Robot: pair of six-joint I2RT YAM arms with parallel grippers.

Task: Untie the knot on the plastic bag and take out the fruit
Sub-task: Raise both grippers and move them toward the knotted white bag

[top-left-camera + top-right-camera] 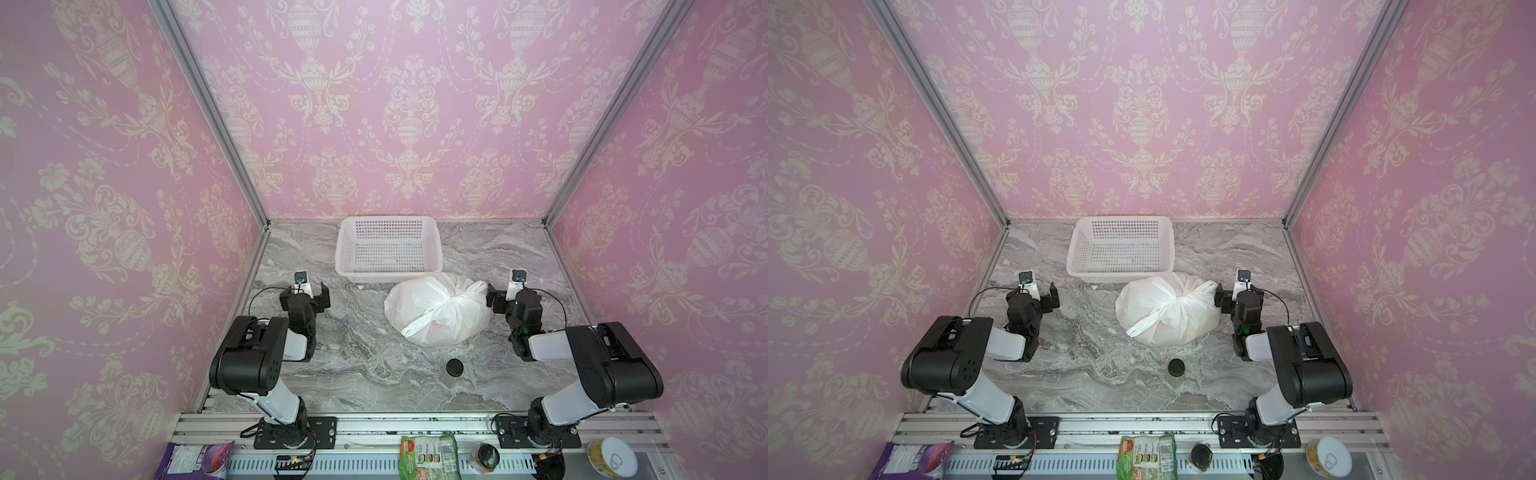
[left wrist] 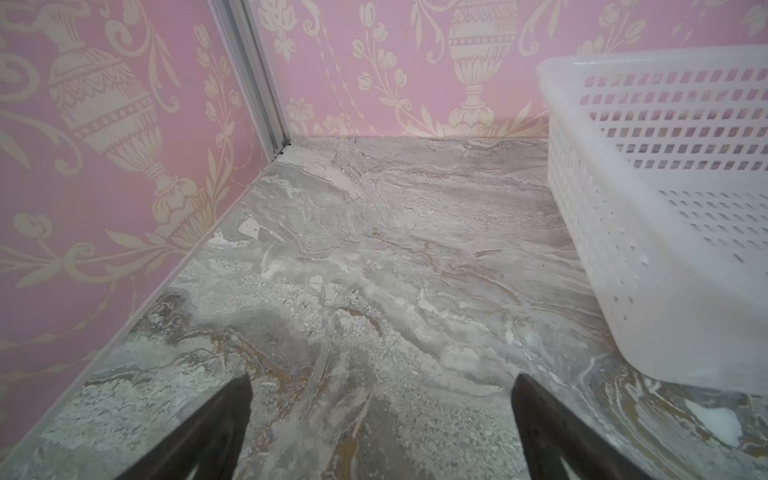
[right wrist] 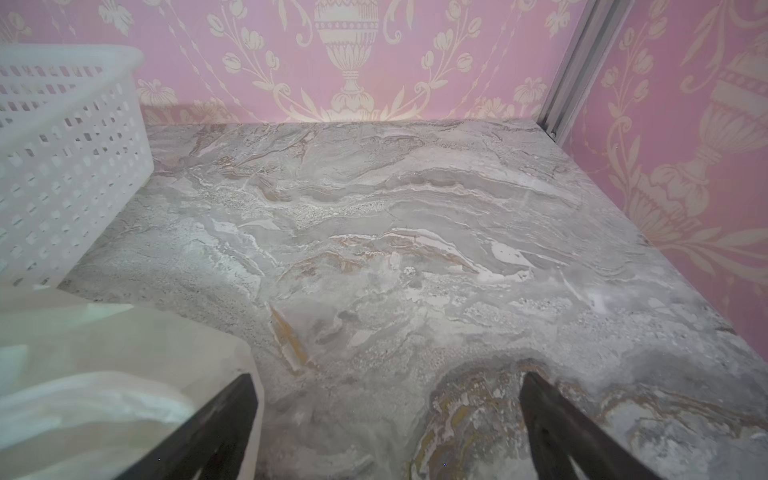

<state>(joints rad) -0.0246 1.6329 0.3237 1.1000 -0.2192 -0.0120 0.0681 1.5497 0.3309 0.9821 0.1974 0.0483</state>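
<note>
The white plastic bag (image 1: 432, 316) (image 1: 1163, 320) lies bulging on the marble table, right of centre, just in front of the basket. Its knot (image 1: 454, 300) (image 1: 1184, 300) sits on top, with one floppy end trailing toward the front and the other toward the right arm. The fruit is hidden inside the bag. My left gripper (image 1: 304, 293) (image 1: 1034, 296) (image 2: 380, 382) hovers open over bare table, well left of the bag. My right gripper (image 1: 513, 297) (image 1: 1239, 297) (image 3: 388, 380) is open with nothing between its fingers, and its inner finger is right beside the bag (image 3: 104, 374).
A white perforated basket (image 1: 345, 249) (image 1: 1077, 249) (image 2: 665, 232) (image 3: 62, 166) stands at the back centre, its floor bare. A black-lidded small jar (image 1: 454, 369) (image 1: 1176, 369) stands in front of the bag. Pink walls close three sides. Packets, a jar and a tin lie on the front rail.
</note>
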